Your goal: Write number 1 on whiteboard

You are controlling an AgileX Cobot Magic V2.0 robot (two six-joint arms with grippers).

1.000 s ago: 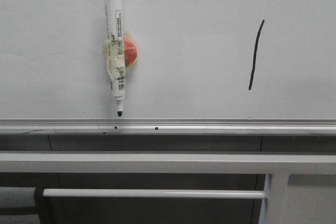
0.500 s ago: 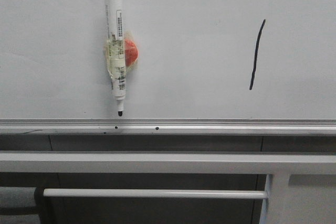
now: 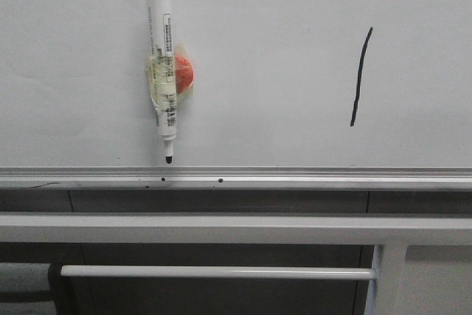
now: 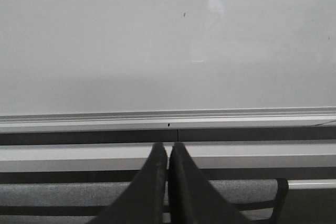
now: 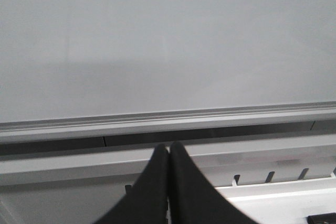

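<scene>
The number 1 (image 3: 360, 77) is already drawn on the whiteboard (image 3: 280, 49): a single thin black stroke, near vertical with a slight slant, standing well to the right of the marker (image 3: 163, 64) and ending a little above the silver rail (image 3: 295, 176) along the board's lower edge. Judging from that, the writing itself looks finished. The marker is parked on the board, upright, cap end up and tip down just above the rail, stuck there by what looks like an orange magnet (image 3: 183, 73) under clear tape beside its barrel. Neither arm appears in the front view, so nothing is near the stroke or the marker.

The left end effector (image 4: 168, 153) has its two dark fingers pressed together with nothing between them, and it hangs below the rail, facing a bare stretch of board. The right end effector (image 5: 168, 156) is the same: fingers together, empty, low in front of the rail. Both seem to be pulled away from the board, which fits a task at or near its end; as far as I can judge, little or nothing is left to do.

The board is plain, glossy and white apart from the stroke. Two small dark dots (image 3: 220, 180) sit on the rail below the marker. Beneath the rail run grey horizontal bars (image 3: 221, 228) and a white rod (image 3: 214, 272).
</scene>
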